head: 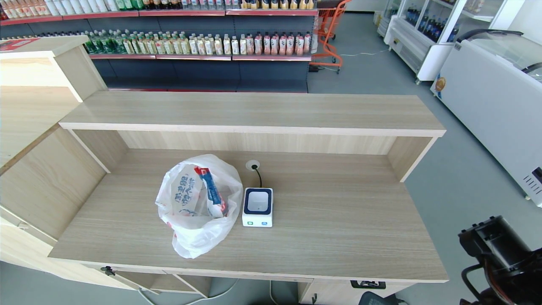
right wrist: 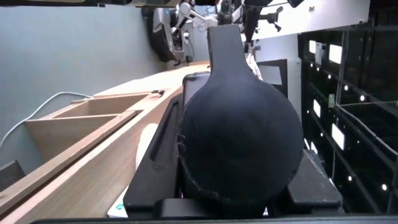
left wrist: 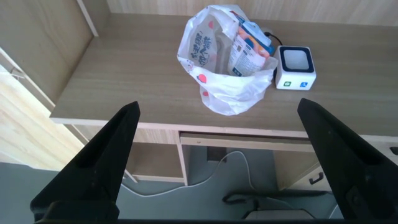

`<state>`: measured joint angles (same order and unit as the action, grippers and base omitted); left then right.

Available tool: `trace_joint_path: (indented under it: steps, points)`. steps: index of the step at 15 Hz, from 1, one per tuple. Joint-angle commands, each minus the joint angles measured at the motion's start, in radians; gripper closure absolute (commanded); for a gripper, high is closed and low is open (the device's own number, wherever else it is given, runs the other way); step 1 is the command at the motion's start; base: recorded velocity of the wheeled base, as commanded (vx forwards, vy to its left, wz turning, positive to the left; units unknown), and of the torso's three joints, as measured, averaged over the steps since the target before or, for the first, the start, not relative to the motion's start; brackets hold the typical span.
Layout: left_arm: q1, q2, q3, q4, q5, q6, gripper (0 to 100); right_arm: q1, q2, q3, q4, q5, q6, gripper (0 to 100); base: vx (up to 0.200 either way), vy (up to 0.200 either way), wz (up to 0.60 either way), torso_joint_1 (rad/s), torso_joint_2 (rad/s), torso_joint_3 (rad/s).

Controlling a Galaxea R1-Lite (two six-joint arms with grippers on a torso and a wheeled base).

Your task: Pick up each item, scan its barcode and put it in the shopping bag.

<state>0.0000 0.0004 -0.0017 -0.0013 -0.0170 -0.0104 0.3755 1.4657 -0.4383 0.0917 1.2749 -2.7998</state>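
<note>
One shopping bag (head: 192, 237) mid-counter (head: 338, 237), holding one white pack (head: 185, 192) and one blue-red pack (head: 213, 192); one scanner (head: 257, 207) just right of it; one left gripper (left wrist: 219, 106), spread wide, off the near edge; one right gripper (head: 487, 237), near right, closed on a black object.

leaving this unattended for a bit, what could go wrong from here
1. The shopping bag sags toward the counter's front edge; a snag by the open left tool could drag it off.
2. The blue and red packet leans out of its open mouth and might spill.
3. The bag sits close beside the scanner, so loose plastic could cover the scan window.
</note>
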Motion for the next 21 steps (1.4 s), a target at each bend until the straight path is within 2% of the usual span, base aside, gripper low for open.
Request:
trace_joint_path:
  steps: [1, 6, 8, 10, 11, 12, 14, 15, 16, 17, 18, 21]
  points:
    - [0.0, 0.0, 0.0, 0.0, 0.0, 0.0, 0, 0.0, -0.004, 0.0, 0.0, 0.003, -0.08, 100, 0.0, 0.0, 0.0, 0.0, 0.0, 0.0]
    - [0.0, 0.0, 0.0, 0.0, 0.0, 0.0, 0, -0.01, -0.051, 0.006, 0.002, 0.001, -0.08, 100, 0.0, 0.0, 0.0, 0.0, 0.0, 0.0]
    - [0.0, 0.0, 0.0, 0.0, 0.0, 0.0, 0, -0.115, -0.076, 0.004, 0.003, 0.001, -0.08, 100, 0.0, 0.0, 0.0, 0.0, 0.0, 0.0]
    - [0.0, 0.0, 0.0, 0.0, 0.0, 0.0, 0, -0.259, -0.076, -0.025, -0.003, 0.001, -0.08, 100, 0.0, 0.0, 0.0, 0.0, 0.0, 0.0]
    - [0.0, 0.0, 0.0, 0.0, 0.0, 0.0, 0, -0.354, -0.082, -0.025, -0.003, 0.0, -0.033, 100, 0.0, 0.0, 0.0, 0.0, 0.0, 0.0]
    - [0.0, 0.0, 0.0, 0.0, 0.0, 0.0, 0, -0.46, -0.114, -0.023, -0.004, -0.012, 0.112, 100, 0.0, 0.0, 0.0, 0.0, 0.0, 0.0]
    - [0.0, 0.0, 0.0, 0.0, 0.0, 0.0, 0, -0.524, -0.16, -0.023, -0.001, -0.037, 0.324, 100, 0.0, 0.0, 0.0, 0.0, 0.0, 0.0]
    - [0.0, 0.0, 0.0, 0.0, 0.0, 0.0, 0, -0.526, -0.18, -0.022, -0.003, -0.04, 0.428, 100, 0.0, 0.0, 0.0, 0.0, 0.0, 0.0]
    - [0.0, 0.0, 0.0, 0.0, 0.0, 0.0, 0, -0.526, -0.18, -0.022, -0.003, -0.04, 0.428, 100, 0.0, 0.0, 0.0, 0.0, 0.0, 0.0]
    - [0.0, 0.0, 0.0, 0.0, 0.0, 0.0, 0, -0.549, -0.219, -0.025, -0.003, -0.04, 0.551, 100, 0.0, 0.0, 0.0, 0.0, 0.0, 0.0]
    - [0.0, 0.0, 0.0, 0.0, 0.0, 0.0, 0, -0.549, -0.22, -0.031, 0.0, -0.04, 0.614, 100, 0.0, 0.0, 0.0, 0.0, 0.0, 0.0]
    - [0.0, 0.0, 0.0, 0.0, 0.0, 0.0, 0, -0.509, -0.203, -0.026, 0.01, -0.04, 0.945, 100, 0.0, 0.0, 0.0, 0.0, 0.0, 0.0]
